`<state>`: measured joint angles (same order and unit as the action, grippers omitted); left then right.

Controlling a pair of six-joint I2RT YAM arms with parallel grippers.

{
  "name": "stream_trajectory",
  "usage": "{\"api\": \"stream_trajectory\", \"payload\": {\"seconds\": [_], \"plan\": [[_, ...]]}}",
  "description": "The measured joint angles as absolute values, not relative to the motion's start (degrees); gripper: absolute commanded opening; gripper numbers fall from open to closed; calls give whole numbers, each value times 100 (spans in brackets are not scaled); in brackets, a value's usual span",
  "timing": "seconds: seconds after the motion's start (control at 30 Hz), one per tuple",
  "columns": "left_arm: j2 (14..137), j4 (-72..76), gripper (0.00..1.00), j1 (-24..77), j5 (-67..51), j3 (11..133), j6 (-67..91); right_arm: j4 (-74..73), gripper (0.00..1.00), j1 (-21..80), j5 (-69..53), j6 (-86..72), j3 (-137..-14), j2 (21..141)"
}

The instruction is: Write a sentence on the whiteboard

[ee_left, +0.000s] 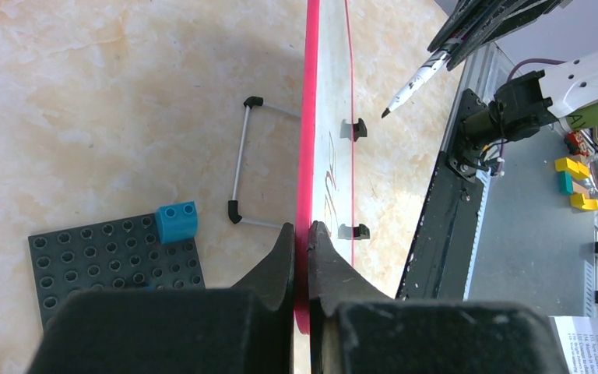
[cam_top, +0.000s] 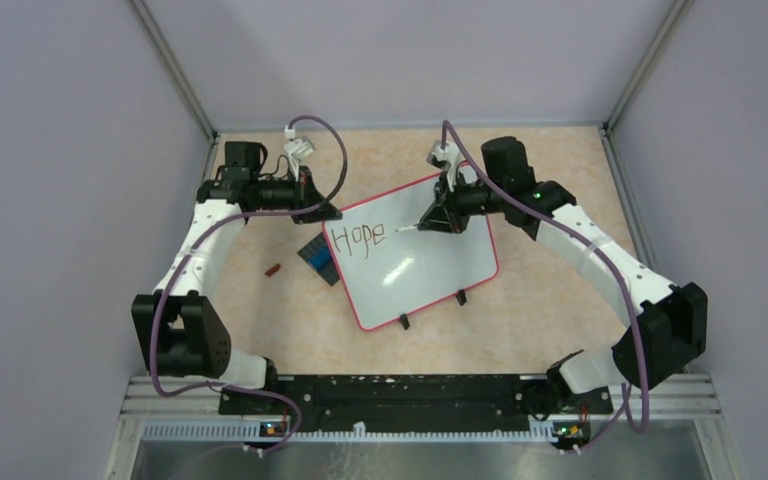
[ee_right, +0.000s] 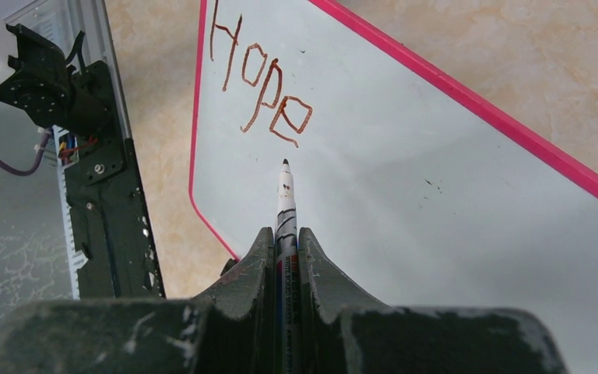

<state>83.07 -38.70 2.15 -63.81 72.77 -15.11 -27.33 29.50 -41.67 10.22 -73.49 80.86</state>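
The whiteboard (cam_top: 430,262) with a red-pink frame stands tilted on two black feet at the table's middle. The only word of the sentence on it is "Hope" (cam_top: 358,238), in red-brown strokes at its upper left, also clear in the right wrist view (ee_right: 261,86). My left gripper (ee_left: 302,227) is shut on the board's pink edge (ee_left: 309,117) at its top left corner (cam_top: 332,213). My right gripper (ee_right: 285,234) is shut on a white marker (ee_right: 285,195). Its tip points at the board just right of the "e" (cam_top: 401,230), seemingly a little off the surface.
A dark studded baseplate (ee_left: 86,257) with a blue brick (ee_left: 176,221) lies behind the board's left edge (cam_top: 318,260). The board's wire stand (ee_left: 239,167) rests on the table. A small red-brown cap (cam_top: 273,269) lies to the left. Purple walls enclose the table.
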Motion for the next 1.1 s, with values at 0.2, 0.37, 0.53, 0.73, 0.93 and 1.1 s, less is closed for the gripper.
{"api": "stream_trajectory", "payload": {"seconds": [0.2, 0.37, 0.53, 0.73, 0.93, 1.1], "plan": [[8307, -3876, 0, 215, -6381, 7277, -1514, -2543, 0, 2950, -4101, 910, -7349, 8086], [8307, -3879, 0, 215, -6383, 7277, -1511, -2467, 0, 2947, -4051, 832, -7349, 8086], [8305, -3879, 0, 215, -6383, 7277, -1511, -2443, 0, 2947, -3953, 803, -7349, 8103], [8305, -3879, 0, 215, -6383, 7277, -1511, -2318, 0, 2947, -3719, 762, -7352, 8165], [8305, -3879, 0, 215, -6386, 7277, -1511, -2187, 0, 2947, -3529, 701, -7360, 8256], [8305, -3879, 0, 215, -6379, 7277, -1511, -2167, 0, 2947, -3430, 661, -7367, 8353]]}}
